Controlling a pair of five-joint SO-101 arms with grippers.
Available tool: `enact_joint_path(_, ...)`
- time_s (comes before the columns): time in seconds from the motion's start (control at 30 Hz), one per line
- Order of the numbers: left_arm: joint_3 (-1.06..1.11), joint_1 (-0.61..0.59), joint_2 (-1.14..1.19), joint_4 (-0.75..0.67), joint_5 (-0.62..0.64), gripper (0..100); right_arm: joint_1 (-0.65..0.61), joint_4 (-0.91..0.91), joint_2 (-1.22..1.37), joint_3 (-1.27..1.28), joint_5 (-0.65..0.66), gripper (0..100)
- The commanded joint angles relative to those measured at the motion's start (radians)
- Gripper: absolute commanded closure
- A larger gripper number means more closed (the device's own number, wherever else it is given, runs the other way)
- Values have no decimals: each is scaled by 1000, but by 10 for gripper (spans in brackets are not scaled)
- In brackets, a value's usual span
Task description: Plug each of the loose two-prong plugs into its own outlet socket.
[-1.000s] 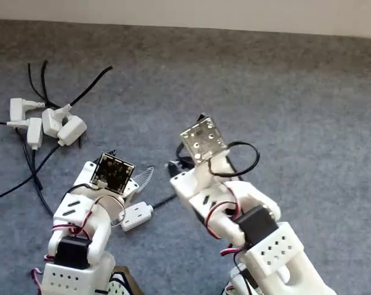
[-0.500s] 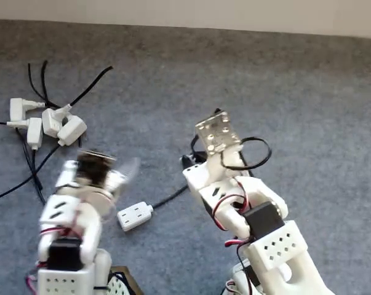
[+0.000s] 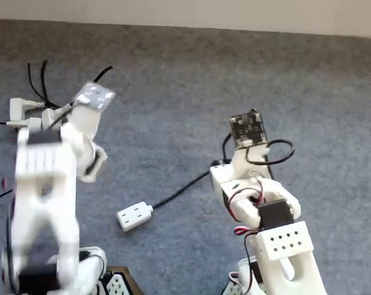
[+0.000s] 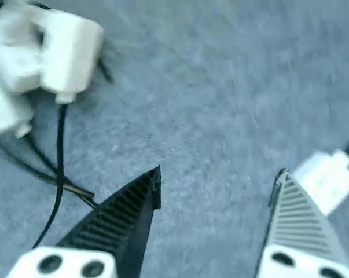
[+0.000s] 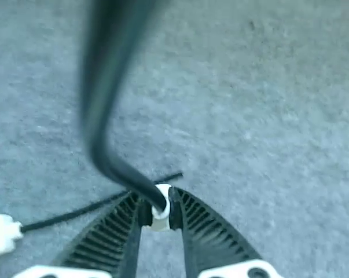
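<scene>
Several white outlet sockets (image 3: 18, 107) with black cords lie in a pile at the far left of the grey carpet. My left arm (image 3: 68, 141) stands over them. The left gripper (image 4: 219, 174) is open above the carpet, with the pile (image 4: 52, 52) a short way ahead of it. A white outlet socket (image 3: 135, 216) lies between the arms. Its black cord (image 3: 179, 192) runs toward my right arm (image 3: 250, 184). The right gripper (image 5: 160, 200) is shut on a small white plug (image 5: 161, 209) with a thick black cord (image 5: 107, 87).
Thin black cords (image 3: 43, 77) spread out from the socket pile toward the far left edge. The outlet socket (image 4: 327, 176) lies some way to the right of the left gripper's pale finger. Open grey carpet stretches to the right and far side.
My left arm has swung up and left, from beside the outlet socket to over the socket pile. The right arm has shifted right with its plug, drawing the cord along. The socket has stayed put.
</scene>
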Motion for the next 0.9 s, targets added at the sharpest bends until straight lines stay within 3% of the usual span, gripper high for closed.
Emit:
enact_joint_path(0.0, -381, 5, 274, 296, -267, 701, 25, 39, -7, -36, 14, 993)
enact_joint_path(0.27, -390, 163, 323, 356, -321, 701, 101, 27, 249, -137, 11, 993)
enact_joint_path(0.43, -302, 269, 323, 354, -321, 701, 179, 2, 228, -156, 15, 993)
enact_joint_path(0.73, -166, 277, 325, 290, -327, 702, 216, 4, 231, -157, 54, 993)
enact_joint_path(0.87, -47, 278, 326, 153, -327, 702, 216, 4, 231, -156, 55, 993)
